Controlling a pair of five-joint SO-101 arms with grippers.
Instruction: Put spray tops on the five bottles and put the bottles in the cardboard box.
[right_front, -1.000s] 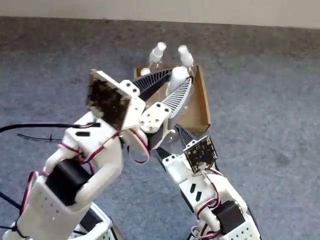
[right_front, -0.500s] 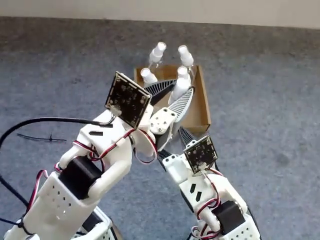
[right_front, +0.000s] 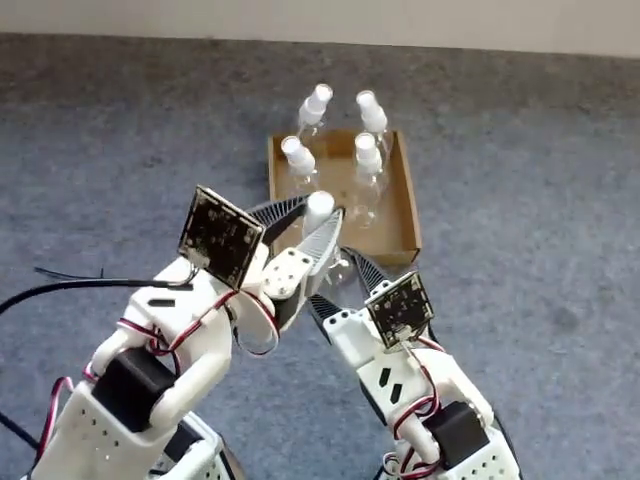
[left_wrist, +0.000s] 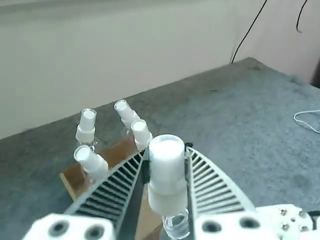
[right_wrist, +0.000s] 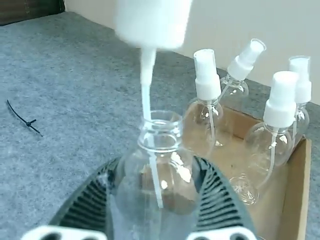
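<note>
High view: the left gripper (right_front: 316, 218) clamps a white plastic spray top (right_front: 320, 204). Its tube dips into the clear round bottle (right_wrist: 159, 142) held by the right gripper (right_wrist: 156, 182), just beside the brown cardboard box (right_front: 406, 215).

The tabletop (right_front: 520, 150) is covered in grey, rough, carpet-like cloth, matt all over. The cardboard box (right_front: 405, 205) is plain brown card, dull and slightly fibrous. The bottle (right_wrist: 159, 137) in the right tool (right_wrist: 156, 175) is clear and glossy and catches bright highlights; whether it is glass or plastic cannot be told. The spray top (left_wrist: 166, 175) in the left tool (left_wrist: 166, 152) is smooth white plastic with a soft sheen. Both tools have ribbed, matt plastic fingers (left_wrist: 215, 185) on smooth white plastic bodies.
</note>
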